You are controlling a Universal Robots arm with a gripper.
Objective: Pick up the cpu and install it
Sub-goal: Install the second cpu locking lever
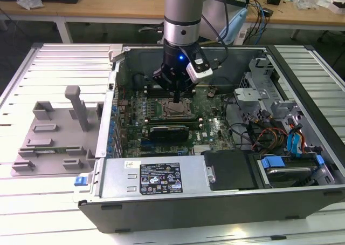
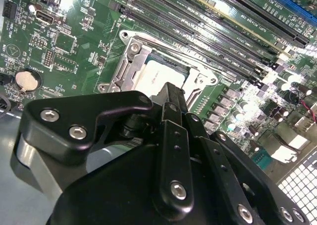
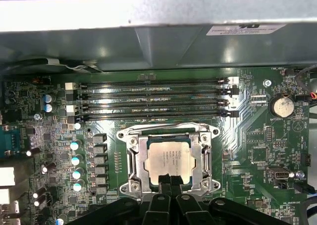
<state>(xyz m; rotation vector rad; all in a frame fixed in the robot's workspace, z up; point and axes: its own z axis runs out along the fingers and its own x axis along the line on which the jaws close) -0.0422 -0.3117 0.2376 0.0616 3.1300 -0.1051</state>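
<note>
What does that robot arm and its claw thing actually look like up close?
The arm is a silvery-grey cylinder with a black band and a small blue light. The gripper is black, built of jointed links held by silver screws, with narrow fingers. A white and black box with cables is attached beside it.

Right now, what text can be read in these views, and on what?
Nothing can be quoted reliably.
Black-and-white sticker: print too small.
cpu top: engraving too faint.
Motherboard silkscreen: too small.
White label on the case wall: blurred.

cpu point(image 3: 167, 159) edge — hidden behind gripper point(image 3: 169, 181)
</note>
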